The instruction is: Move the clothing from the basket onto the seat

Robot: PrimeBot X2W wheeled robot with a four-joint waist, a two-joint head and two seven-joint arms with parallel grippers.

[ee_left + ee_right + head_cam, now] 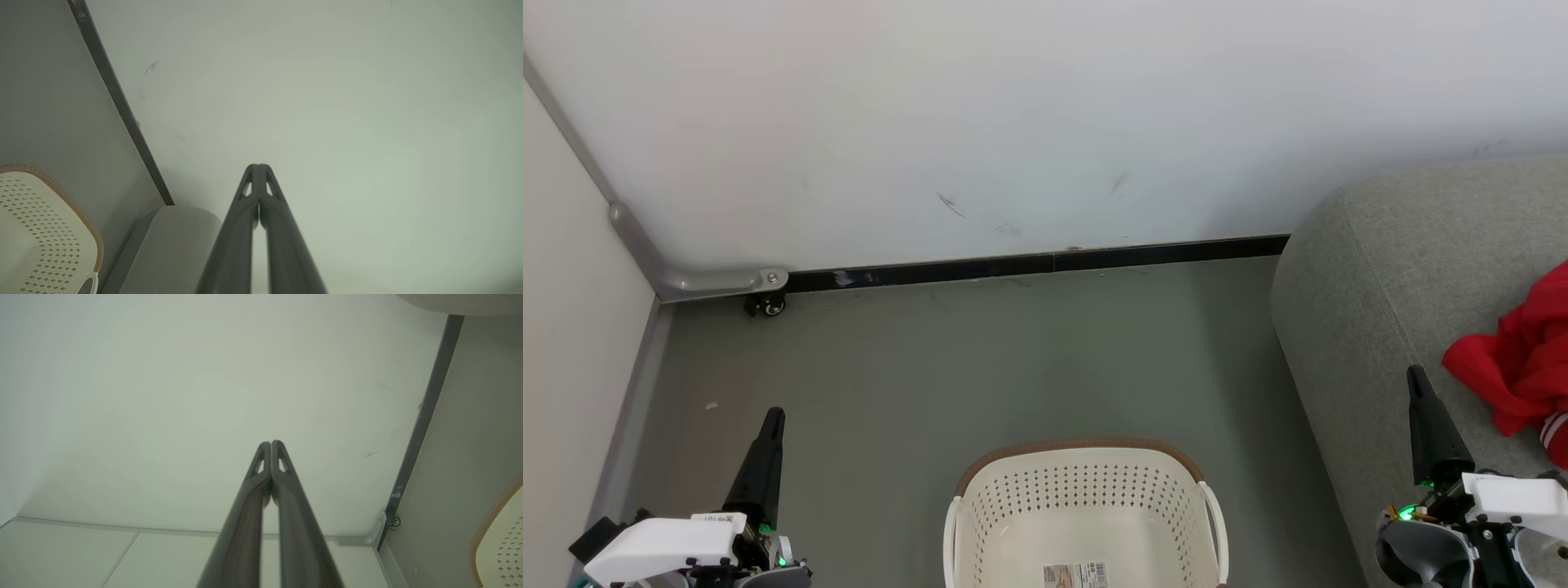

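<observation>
Scuffed white wall (1045,98) above a dull grey floor (980,359).
A black baseboard (1045,263) lines their joint; a cream panel (572,327) stands at left.

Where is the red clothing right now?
In the head view, the red clothing lies bunched on the grey sofa at the far right edge, just right of the right gripper; the basket sits apart at bottom centre.

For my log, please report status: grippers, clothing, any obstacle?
Left gripper and right gripper shut, holding nothing. Bright red fabric clothing lies on light-grey upholstered sofa. Cream-white perforated plastic basket: visible part holds nothing. No obstacle seen.
</observation>
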